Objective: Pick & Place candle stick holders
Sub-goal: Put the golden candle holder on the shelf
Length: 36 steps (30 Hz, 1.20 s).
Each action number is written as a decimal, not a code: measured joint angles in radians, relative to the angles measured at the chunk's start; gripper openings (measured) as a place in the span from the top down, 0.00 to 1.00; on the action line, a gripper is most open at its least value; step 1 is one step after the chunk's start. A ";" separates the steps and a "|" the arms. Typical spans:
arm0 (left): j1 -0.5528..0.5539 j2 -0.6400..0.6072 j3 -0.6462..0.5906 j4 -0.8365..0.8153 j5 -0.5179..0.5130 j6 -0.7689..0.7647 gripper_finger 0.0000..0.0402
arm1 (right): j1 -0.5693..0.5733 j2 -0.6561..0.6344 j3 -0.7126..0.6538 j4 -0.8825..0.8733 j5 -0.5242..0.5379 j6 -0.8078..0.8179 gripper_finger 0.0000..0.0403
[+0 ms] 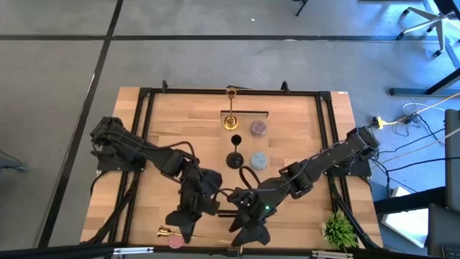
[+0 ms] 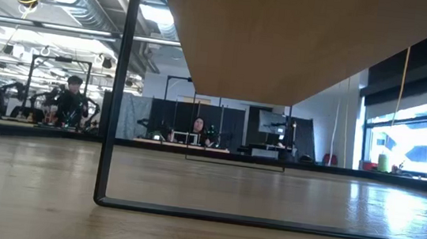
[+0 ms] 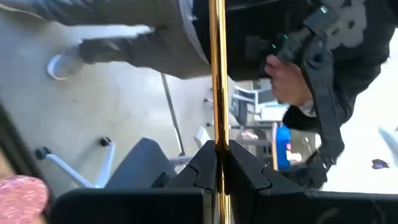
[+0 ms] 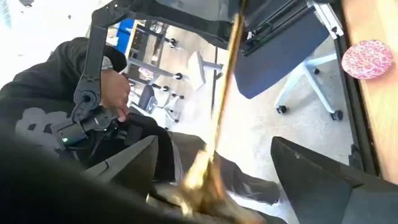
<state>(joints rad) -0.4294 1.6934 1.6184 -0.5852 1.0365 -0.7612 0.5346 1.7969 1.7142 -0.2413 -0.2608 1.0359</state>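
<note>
Grey concrete floor surrounds a light wooden table (image 1: 287,137) framed in black metal, with a small green leafy plant (image 1: 339,230) at its near right corner.

Near the far middle of the table a shiny gold stemmed candle stick holder (image 1: 231,114) stands upright on a round base. Beside it to the right lies a low round speckled mauve holder (image 1: 258,129), and nearer the robot a low round speckled light-blue holder (image 1: 259,161). A black stemmed holder (image 1: 235,157) stands just left of the light-blue one.

At the near left edge lies a low round speckled pink holder (image 1: 175,242), seen also from the right wrist (image 4: 367,59). A second gold holder (image 1: 167,232), thin and mirror-bright, is held up above the table.

The left gripper (image 3: 217,163) is clamped tight on this gold stem (image 3: 217,74), its dark fingers (image 3: 245,168) meeting around the rod. The right gripper (image 4: 214,165) has its fingers (image 4: 323,174) spread wide either side of the same stem's flared gold end (image 4: 202,177), apparently not gripping it, though that end is blurred.

Behind the stem a person in a dark printed top shows, one hand (image 4: 115,90) on a black control handle. The print on the top cannot be read.
</note>
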 joint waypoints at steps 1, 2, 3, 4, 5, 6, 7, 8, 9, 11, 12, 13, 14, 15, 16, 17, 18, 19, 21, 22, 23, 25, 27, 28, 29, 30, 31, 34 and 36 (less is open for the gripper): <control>-0.006 0.009 0.000 0.007 0.018 0.000 0.97 | 0.000 0.000 0.000 -0.004 0.002 -0.001 0.22; -0.013 0.015 0.000 0.009 0.043 0.008 0.97 | 0.000 0.000 0.000 -0.011 0.003 -0.003 0.22; -0.021 0.023 0.000 0.015 0.060 0.006 0.97 | 0.000 0.000 0.000 -0.014 0.005 -0.004 0.22; -0.025 0.032 0.000 0.032 0.085 -0.001 0.97 | 0.000 0.000 -0.001 -0.013 0.007 -0.004 0.22; -0.027 0.043 0.000 0.056 0.112 -0.010 0.97 | 0.000 0.000 -0.001 -0.011 0.009 -0.004 0.22; -0.027 0.054 0.000 0.074 0.126 -0.022 0.97 | 0.000 0.000 -0.001 -0.003 0.010 -0.004 0.23; -0.025 0.064 0.000 0.091 0.138 -0.041 0.97 | 0.000 0.000 -0.001 0.007 0.010 -0.004 0.23; -0.023 0.075 0.000 0.112 0.148 -0.058 0.97 | 0.000 0.002 0.000 0.011 0.011 -0.006 0.24; -0.022 0.082 0.000 0.128 0.154 -0.070 0.97 | 0.000 0.003 0.000 0.013 0.015 -0.013 0.24; -0.023 0.088 0.000 0.134 0.159 -0.075 0.97 | 0.000 0.004 0.000 0.012 0.019 -0.031 0.25; -0.024 0.088 0.000 0.138 0.159 -0.072 0.97 | 0.000 0.004 0.000 0.013 0.025 -0.042 0.25; -0.024 0.088 0.000 0.139 0.160 -0.067 0.97 | 0.003 0.004 0.000 0.016 0.033 -0.050 0.26; -0.024 0.088 0.000 0.139 0.158 -0.062 0.97 | 0.006 0.004 0.000 0.020 0.044 -0.054 0.26; -0.023 0.088 0.000 0.139 0.155 -0.061 0.97 | 0.008 0.004 0.000 0.024 0.048 -0.056 0.26; -0.023 0.088 -0.001 0.139 0.148 -0.061 0.97 | 0.010 0.004 0.000 0.028 0.049 -0.056 0.26; -0.023 0.088 -0.001 0.139 0.138 -0.061 0.97 | 0.012 0.004 0.000 0.032 0.051 -0.056 0.26; -0.023 0.088 -0.001 0.138 0.129 -0.061 0.97 | 0.013 0.004 0.001 0.033 0.051 -0.056 0.26; -0.023 0.088 -0.001 0.137 0.122 -0.060 0.97 | 0.014 0.004 0.001 0.033 0.051 -0.056 0.26; -0.023 0.087 -0.002 0.131 0.102 -0.048 0.97 | 0.017 0.004 0.001 0.033 0.051 -0.057 0.26; -0.023 0.087 -0.002 0.120 0.084 -0.037 0.97 | 0.017 0.004 0.001 0.033 0.052 -0.057 0.26; -0.023 0.087 -0.002 0.102 0.062 -0.019 0.97 | 0.018 0.004 0.001 0.033 0.052 -0.057 0.26; -0.023 0.087 -0.002 0.052 0.013 0.025 0.97 | 0.018 0.004 0.001 0.032 0.051 -0.057 0.26; -0.024 0.086 -0.002 -0.013 -0.054 0.075 0.97 | 0.017 0.004 0.001 0.023 0.051 -0.057 0.26; -0.030 0.086 -0.002 -0.044 -0.086 0.095 0.97 | 0.017 0.004 0.001 0.017 0.057 -0.057 0.26; -0.038 0.086 -0.002 -0.070 -0.108 0.110 0.97 | 0.017 0.004 0.001 0.006 0.072 -0.056 0.26; -0.050 0.085 -0.003 -0.091 -0.123 0.122 0.97 | 0.017 0.004 0.001 -0.003 0.092 -0.056 0.26; -0.066 0.083 -0.003 -0.103 -0.135 0.128 0.97 | 0.017 0.004 0.001 -0.008 0.111 -0.056 0.26; -0.123 0.059 -0.004 -0.111 -0.210 0.124 0.97 | 0.016 0.000 0.002 -0.010 0.183 -0.058 0.26; -0.158 0.028 -0.005 -0.104 -0.299 0.115 0.97 | 0.016 -0.009 0.003 -0.006 0.238 -0.073 0.26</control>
<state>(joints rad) -0.5878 1.7216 1.6135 -0.6891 0.7371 -0.6465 0.5502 1.7884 1.7172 -0.2473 -0.0232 0.9629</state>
